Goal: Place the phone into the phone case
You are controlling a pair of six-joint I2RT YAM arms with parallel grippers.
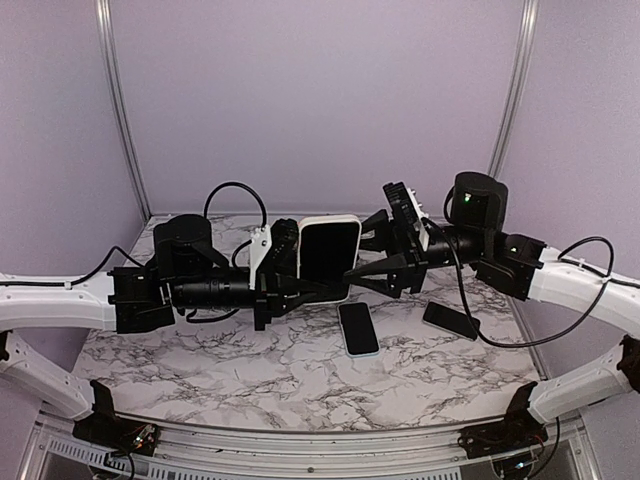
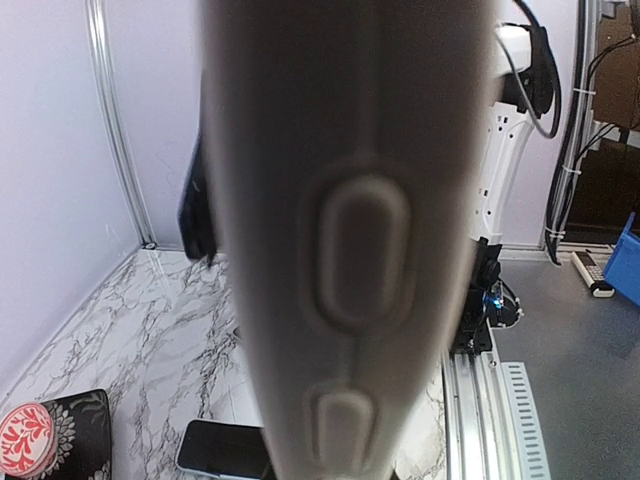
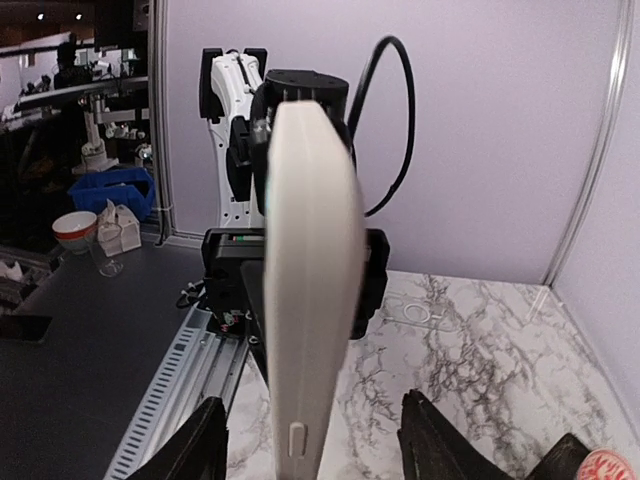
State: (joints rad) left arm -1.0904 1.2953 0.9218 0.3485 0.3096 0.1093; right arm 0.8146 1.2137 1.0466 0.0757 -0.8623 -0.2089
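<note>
My left gripper (image 1: 288, 262) is shut on a white phone case (image 1: 330, 250) with a dark face and holds it upright above the table. Its side with the button bumps fills the left wrist view (image 2: 350, 250) and hides my fingers. My right gripper (image 1: 366, 250) is open, with its fingers either side of the case's right edge and not touching it. In the right wrist view the case (image 3: 310, 300) is edge-on between my open right gripper's (image 3: 315, 445) fingers. A phone (image 1: 358, 328) with a black screen and pale rim lies flat on the marble below, also in the left wrist view (image 2: 225, 450).
A black floral case with a red round grip (image 2: 50, 440) lies on the table. A clear case (image 3: 418, 312) lies flat further back. Purple walls and metal posts enclose the marble table (image 1: 250, 370).
</note>
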